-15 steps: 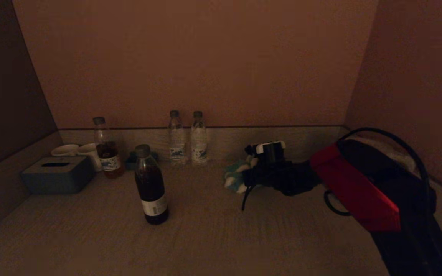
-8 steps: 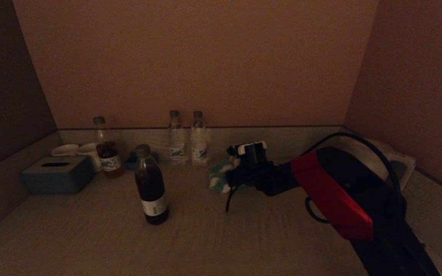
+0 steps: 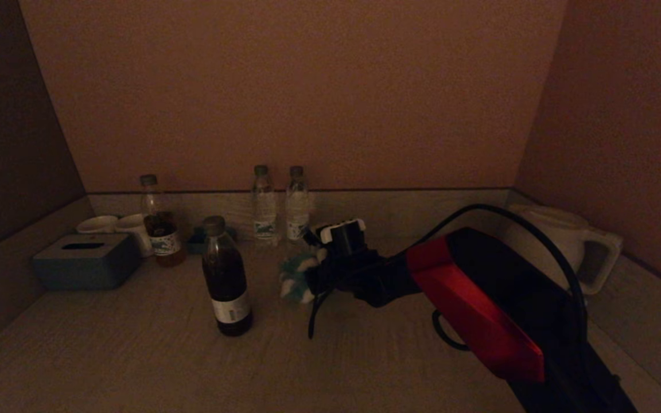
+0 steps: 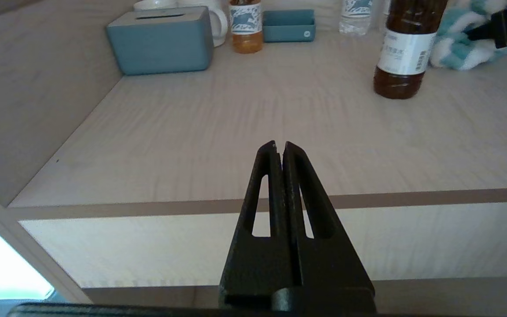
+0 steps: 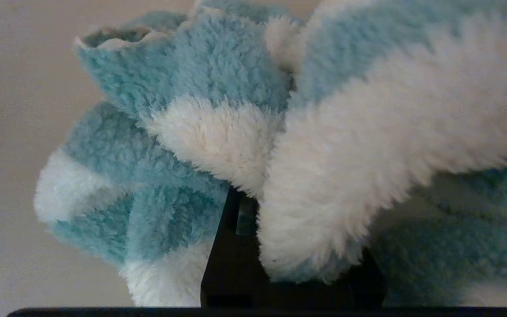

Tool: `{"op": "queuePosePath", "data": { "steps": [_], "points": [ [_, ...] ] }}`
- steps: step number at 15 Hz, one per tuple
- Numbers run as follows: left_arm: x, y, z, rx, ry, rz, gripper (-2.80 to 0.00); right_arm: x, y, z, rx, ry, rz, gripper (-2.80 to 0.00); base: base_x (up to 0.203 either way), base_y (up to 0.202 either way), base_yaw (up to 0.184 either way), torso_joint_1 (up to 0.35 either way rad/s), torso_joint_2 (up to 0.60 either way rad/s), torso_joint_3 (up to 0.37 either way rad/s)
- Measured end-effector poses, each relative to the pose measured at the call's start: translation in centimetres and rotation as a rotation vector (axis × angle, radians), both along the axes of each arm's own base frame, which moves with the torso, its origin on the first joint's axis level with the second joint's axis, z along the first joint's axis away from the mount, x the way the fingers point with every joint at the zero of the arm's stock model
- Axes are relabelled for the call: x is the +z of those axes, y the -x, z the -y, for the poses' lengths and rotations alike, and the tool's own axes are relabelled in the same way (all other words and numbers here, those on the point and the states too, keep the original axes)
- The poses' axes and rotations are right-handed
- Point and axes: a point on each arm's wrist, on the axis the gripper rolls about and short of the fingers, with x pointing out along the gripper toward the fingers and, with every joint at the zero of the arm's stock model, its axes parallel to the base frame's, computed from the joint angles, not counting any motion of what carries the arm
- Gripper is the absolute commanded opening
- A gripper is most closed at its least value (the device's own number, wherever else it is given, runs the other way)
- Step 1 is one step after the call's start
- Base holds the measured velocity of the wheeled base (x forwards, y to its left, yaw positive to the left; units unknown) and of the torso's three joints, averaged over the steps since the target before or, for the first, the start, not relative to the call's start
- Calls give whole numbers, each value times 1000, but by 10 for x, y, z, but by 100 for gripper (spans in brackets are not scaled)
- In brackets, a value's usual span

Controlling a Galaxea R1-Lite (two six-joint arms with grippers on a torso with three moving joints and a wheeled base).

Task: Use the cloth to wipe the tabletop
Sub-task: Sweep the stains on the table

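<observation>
A fluffy teal-and-white striped cloth (image 3: 296, 280) is bunched on the wooden tabletop (image 3: 135, 355), just right of a dark brown bottle (image 3: 225, 276). My right gripper (image 3: 312, 281) is shut on the cloth and presses it on the table; the cloth fills the right wrist view (image 5: 253, 132) and hides the fingertips. The cloth also shows in the left wrist view (image 4: 460, 48). My left gripper (image 4: 279, 146) is shut and empty, held in front of the table's front edge, out of the head view.
Two clear water bottles (image 3: 280, 205) stand at the back wall behind the cloth. An amber bottle (image 3: 159, 229), white cups (image 3: 113, 225), a blue tissue box (image 3: 85, 261) and a small blue tray (image 4: 288, 25) sit back left. A white kettle (image 3: 566, 244) stands back right.
My right arm has slid the cloth leftward across the table, from near the right middle to close beside the dark brown bottle. The kettle behind the arm has come into view.
</observation>
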Motion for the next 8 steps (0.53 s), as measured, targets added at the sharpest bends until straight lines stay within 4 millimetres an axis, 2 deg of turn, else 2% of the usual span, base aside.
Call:
{"op": "queuePosePath", "data": {
  "steps": [3,6,8],
  "points": [
    [0,0,0,0,0,0,-280,2,3,-1,5,1,-2,-280,0,0,0,0,0,0],
    [0,0,0,0,0,-2,-280,-6,38,-6,53,43,-65,-280,0,0,0,0,0,0],
    [0,0,0,1,0,-1,-280,-9,65,1,72,72,-106,-280,0,0,0,0,0,0]
  ]
}}
